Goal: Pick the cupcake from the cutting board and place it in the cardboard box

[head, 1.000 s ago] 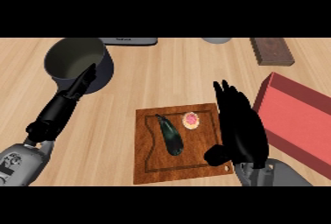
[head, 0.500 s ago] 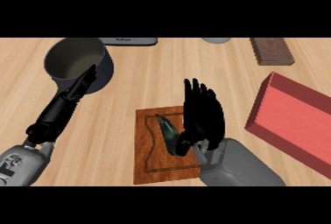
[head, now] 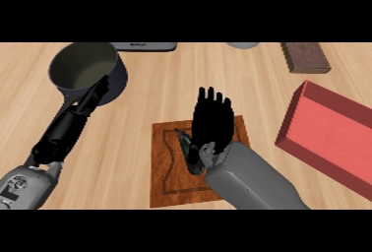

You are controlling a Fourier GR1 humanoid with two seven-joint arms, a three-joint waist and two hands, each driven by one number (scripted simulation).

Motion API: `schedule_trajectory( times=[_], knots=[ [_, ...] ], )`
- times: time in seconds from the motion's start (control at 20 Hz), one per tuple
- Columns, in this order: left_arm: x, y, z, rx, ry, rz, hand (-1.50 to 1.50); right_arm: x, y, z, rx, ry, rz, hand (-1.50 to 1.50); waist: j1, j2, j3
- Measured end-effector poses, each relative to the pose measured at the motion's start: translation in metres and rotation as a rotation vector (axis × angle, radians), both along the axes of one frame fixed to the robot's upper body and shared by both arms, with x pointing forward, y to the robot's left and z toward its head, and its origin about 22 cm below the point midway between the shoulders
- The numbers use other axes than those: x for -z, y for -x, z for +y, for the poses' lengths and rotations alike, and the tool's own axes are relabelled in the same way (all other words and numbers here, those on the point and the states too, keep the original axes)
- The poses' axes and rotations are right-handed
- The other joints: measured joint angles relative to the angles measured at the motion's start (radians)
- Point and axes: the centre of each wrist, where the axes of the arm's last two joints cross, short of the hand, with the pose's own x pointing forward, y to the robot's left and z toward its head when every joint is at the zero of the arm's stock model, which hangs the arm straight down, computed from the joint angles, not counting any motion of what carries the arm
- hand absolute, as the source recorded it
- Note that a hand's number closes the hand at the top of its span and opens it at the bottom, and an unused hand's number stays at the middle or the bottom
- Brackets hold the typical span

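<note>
1 red box (head: pixel 330 133) w/ nothing visible inside, right hand (head: pixel 213 120) over cutting board (head: pixel 166 172).

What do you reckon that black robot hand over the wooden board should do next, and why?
Probably lower a little and curl its fingers. The right robot hand is open, fingers straight, above the cutting board, just where the cupcake would be; it hides the cupcake. The box waits to the right.

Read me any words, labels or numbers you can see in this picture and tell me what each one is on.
None can be read.
Grey appliance at the top edge: light marks, too small to read.
Left forearm, lower left: dark marking, too blurred to read.
Red box, cutting board, pot: no text.
</note>
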Motion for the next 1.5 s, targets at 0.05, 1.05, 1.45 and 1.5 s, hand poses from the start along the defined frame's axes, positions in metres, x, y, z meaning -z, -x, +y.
schedule_trajectory(
  times=[0.05,1.05,1.45,1.5],
  knots=[
    [0.0,-0.002,0.0,-0.004,0.001,-0.001,0.0,0.002,-0.001,0.001,0.001,0.012,-0.001,-1.5,-0.003,0.0,0.0],
    [-0.004,-0.003,0.002,-0.003,0.003,0.003,0.0,0.043,-0.018,-0.003,0.044,0.108,0.085,-1.5,-0.009,0.0,0.001],
    [-0.001,-0.001,0.004,-0.008,0.001,-0.001,0.0,0.062,-0.023,-0.011,0.074,0.124,0.121,-1.5,-0.008,0.0,0.001],
    [-0.003,-0.002,0.006,-0.008,0.001,-0.001,0.0,0.065,-0.024,-0.012,0.081,0.13,0.127,-1.5,-0.007,0.0,0.001]
  ],
)
